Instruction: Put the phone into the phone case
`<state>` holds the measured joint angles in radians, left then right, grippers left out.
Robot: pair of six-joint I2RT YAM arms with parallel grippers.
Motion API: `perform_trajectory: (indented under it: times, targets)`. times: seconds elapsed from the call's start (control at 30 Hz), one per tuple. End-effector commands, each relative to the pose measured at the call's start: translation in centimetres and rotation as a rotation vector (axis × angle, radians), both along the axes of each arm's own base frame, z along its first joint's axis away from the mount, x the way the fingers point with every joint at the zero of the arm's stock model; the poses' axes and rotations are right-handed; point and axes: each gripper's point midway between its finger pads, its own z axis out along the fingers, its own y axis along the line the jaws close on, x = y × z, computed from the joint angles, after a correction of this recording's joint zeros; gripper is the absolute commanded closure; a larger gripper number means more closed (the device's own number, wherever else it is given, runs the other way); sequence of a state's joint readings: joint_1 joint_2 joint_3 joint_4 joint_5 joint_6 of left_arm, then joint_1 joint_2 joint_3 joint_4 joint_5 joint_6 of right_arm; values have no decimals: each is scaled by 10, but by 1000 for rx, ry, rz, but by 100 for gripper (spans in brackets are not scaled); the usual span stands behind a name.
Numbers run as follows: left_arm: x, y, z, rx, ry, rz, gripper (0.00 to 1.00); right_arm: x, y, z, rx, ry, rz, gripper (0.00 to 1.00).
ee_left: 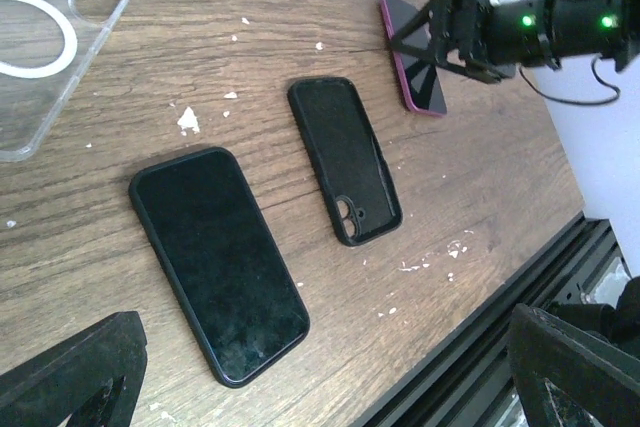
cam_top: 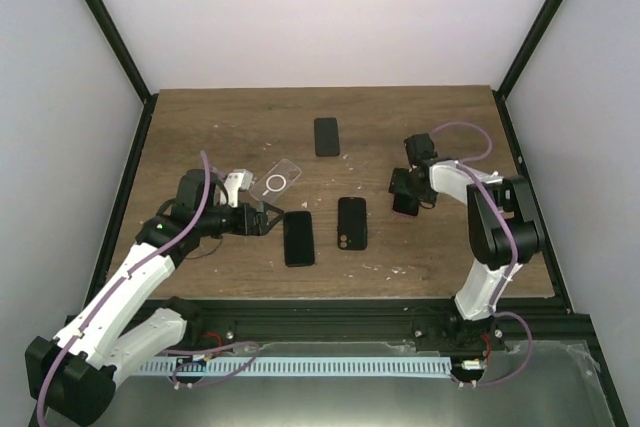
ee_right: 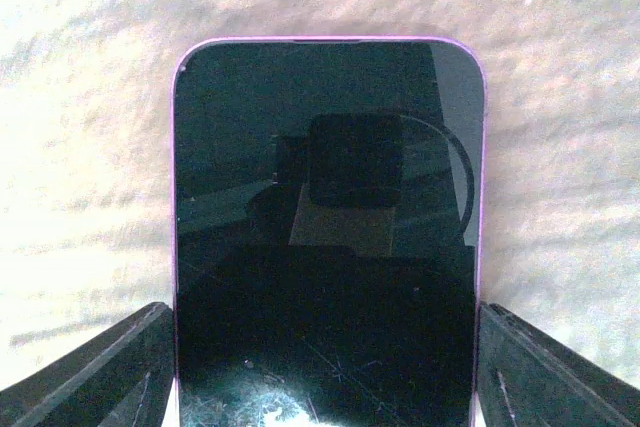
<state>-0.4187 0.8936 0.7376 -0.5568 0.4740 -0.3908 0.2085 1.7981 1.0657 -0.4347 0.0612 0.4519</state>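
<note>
Brown wood-grain tabletop [cam_top: 200, 147] inside white walls is carrying everything except the phone in the right gripper. Purple-edged dark-screened phone [ee_right: 325, 227] is being held flat, screen up, over the right side of the table, under the right gripper [cam_top: 405, 195]. Its fingers [ee_right: 100, 372] are sitting hard against both long edges with no gap showing, so the jaws are standing at phone width and clamping it. The phone is just off the wood, moving with the gripper.

Right wrist view is giving the purple rim, the scratched glass and the finger contact. The top view is showing only a dark slab there. Left wrist view is adding the magenta side edge.

Long axis is running roughly near-to-far over the table. The rounded end seen by the wrist camera is pointing away from the fingers.

Black phone case with camera cutout [ee_left: 345, 160] is lying open side up, just left of the phone and apart from it, about parallel, cutout at the near end. Black slab phone [ee_left: 218, 262] is lying left of that case.

Left gripper [cam_top: 272, 219] is hovering beside the slab phone, jaws spread wide, holding nothing.

Clear case with white ring [cam_top: 281, 180] is lying farther back. Another black phone [cam_top: 326, 136] is appearing only in the top view.
</note>
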Motion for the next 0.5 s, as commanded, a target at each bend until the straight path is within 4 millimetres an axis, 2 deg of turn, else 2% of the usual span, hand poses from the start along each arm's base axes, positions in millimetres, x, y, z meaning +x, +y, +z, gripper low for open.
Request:
perform_trajectory:
  times: [0.0, 0.17, 0.37, 0.47]
  targets:
    - [3, 7, -5, 24, 19, 51, 0, -36, 27, -7, 55, 46, 108, 21]
    - [1, 3, -5, -11, 36, 46, 0, -60, 42, -6, 68, 49, 165, 21]
    - [-2, -1, -11, -48, 74, 45, 1, -67, 38, -11, 31, 46, 164, 21]
    - [-2, -4, -12, -63, 87, 36, 5, -68, 41, -9, 19, 37, 174, 22]
